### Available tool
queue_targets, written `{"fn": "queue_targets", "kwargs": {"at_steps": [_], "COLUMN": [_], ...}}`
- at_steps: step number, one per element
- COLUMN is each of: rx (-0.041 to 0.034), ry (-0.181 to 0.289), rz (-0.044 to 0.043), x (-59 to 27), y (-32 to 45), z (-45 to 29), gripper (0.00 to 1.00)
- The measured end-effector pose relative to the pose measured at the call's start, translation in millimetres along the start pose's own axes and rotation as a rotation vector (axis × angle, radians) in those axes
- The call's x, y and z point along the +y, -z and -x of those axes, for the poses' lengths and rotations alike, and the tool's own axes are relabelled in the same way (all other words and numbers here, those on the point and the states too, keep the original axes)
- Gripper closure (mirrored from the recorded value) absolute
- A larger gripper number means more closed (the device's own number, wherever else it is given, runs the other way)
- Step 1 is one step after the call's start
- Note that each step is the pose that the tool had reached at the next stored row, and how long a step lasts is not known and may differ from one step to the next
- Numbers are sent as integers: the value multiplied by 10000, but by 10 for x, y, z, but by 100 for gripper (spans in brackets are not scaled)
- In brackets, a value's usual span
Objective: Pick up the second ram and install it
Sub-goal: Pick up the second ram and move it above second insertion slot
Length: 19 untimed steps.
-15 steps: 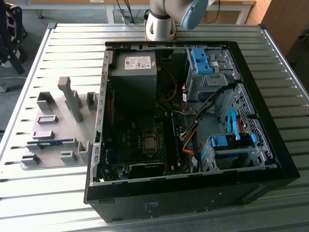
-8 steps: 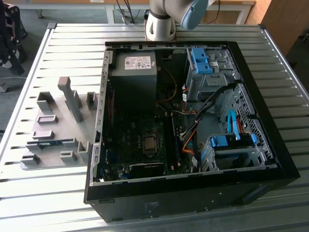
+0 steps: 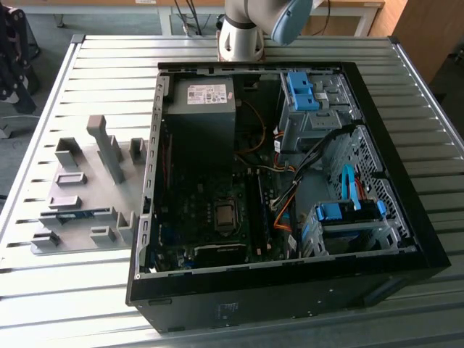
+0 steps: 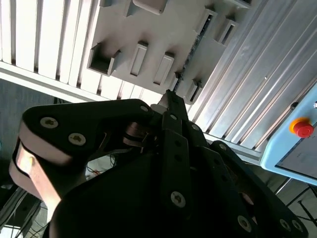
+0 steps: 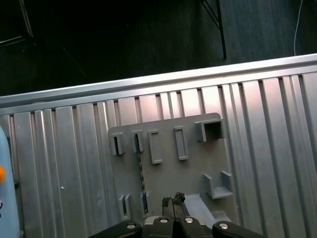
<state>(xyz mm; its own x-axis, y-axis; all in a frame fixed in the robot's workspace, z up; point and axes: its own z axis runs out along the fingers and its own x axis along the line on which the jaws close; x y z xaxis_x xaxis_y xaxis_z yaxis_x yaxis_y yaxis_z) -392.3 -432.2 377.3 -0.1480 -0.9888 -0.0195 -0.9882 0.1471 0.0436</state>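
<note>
The second ram [image 5: 140, 173] is a thin stick seen edge-on, standing in a slot of the grey holder plate [image 5: 193, 163]. In the exterior view the ram [image 3: 75, 214] shows as a blue-green strip low on that plate [image 3: 87, 174], at the exterior view's left of the computer case. My gripper [image 5: 172, 200] hangs well above the plate, apart from it, fingertips together and holding nothing. In the second wrist view the black gripper [image 4: 171, 96] points toward the plate [image 4: 163, 29], where the ram [image 4: 192, 49] is a dark line between slots.
An open computer case [image 3: 290, 181] lies on the slatted metal table [image 3: 109, 72], with motherboard, cables and blue drive latches [image 3: 301, 90] inside. The arm's base [image 3: 243, 36] stands behind the case. A pale blue pendant with a red button [image 4: 302, 128] sits off the table edge.
</note>
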Motion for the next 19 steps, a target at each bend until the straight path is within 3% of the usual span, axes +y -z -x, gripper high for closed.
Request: {"fn": "queue_targets", "kwargs": {"at_steps": [15,19], "rx": [10,33], "ry": [188,691], "rz": [0,11], "x": [4,8], "y": [-24,-31], "z": [-14,-18], "gripper": [90,90]}}
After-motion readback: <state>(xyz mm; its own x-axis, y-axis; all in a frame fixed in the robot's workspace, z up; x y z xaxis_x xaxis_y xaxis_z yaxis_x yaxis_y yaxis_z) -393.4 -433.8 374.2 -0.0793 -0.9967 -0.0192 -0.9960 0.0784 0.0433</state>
